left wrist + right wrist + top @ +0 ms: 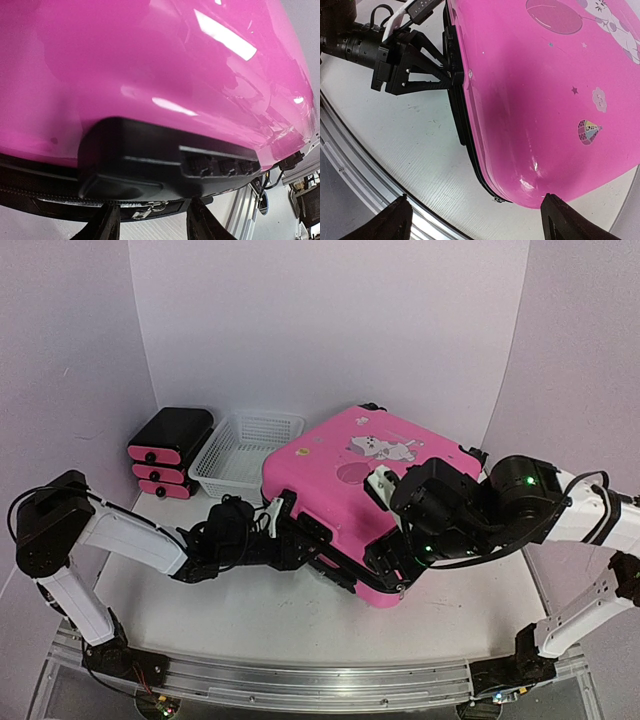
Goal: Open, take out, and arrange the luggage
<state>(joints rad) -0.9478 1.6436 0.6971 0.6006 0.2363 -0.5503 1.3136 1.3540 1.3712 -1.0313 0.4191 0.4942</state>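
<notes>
Pink luggage [345, 475] lies closed mid-counter [250, 610] — glossy, rigid, slippery, probably hefty. Left end effector [449, 75] sits half-closed at the zipper band [462, 125], grip unclear; right end effector [475, 200] is spread wide, empty. Best hold — the zipper pulls [150, 207].

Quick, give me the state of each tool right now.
Left tool: open, straddling the small metal zipper pull of the glossy pink hard-shell suitcase, gripping nothing.
Right tool: open, empty.
</notes>
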